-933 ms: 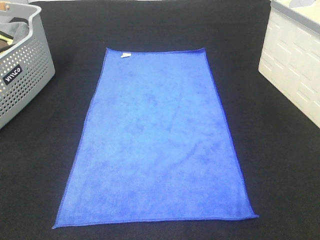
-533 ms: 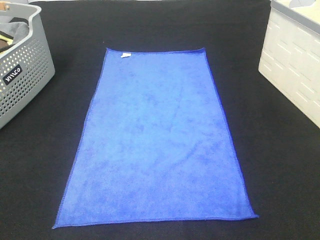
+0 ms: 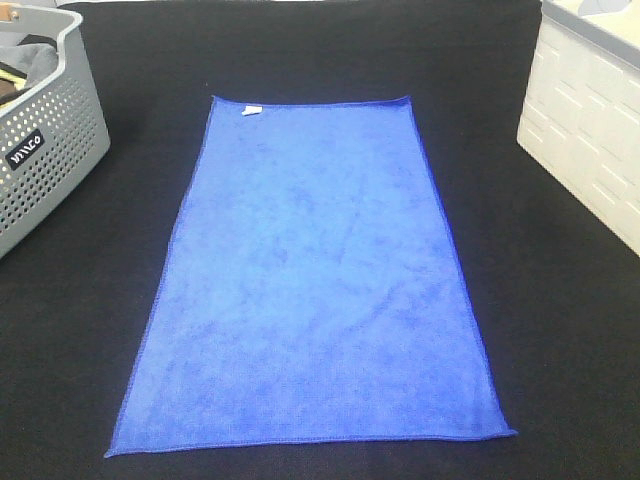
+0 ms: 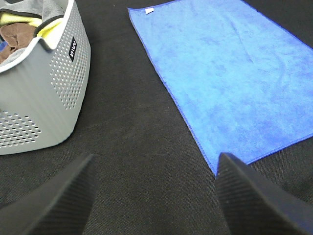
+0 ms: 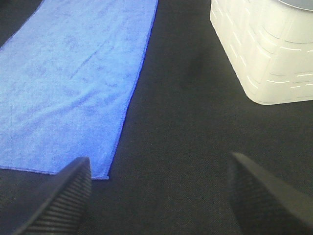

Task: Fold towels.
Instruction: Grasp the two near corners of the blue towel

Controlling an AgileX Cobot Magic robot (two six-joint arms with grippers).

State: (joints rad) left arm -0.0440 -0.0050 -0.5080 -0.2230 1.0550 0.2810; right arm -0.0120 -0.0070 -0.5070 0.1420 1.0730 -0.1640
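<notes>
A royal-blue towel (image 3: 315, 275) lies spread flat and full length on the black table, with a small white tag (image 3: 250, 110) at its far left corner. Neither arm shows in the high view. In the left wrist view the towel (image 4: 230, 78) lies beyond my left gripper (image 4: 154, 196), whose fingers stand wide apart over bare black cloth, off the towel's near left corner. In the right wrist view my right gripper (image 5: 161, 196) is open too, over the table just off the towel's (image 5: 73, 83) near right corner. Nothing is held.
A perforated grey basket (image 3: 45, 130) with cloths inside stands at the far left, also seen in the left wrist view as the basket (image 4: 44, 93). A white bin (image 3: 590, 120) stands at the far right, seen as the bin (image 5: 269, 49) in the right wrist view.
</notes>
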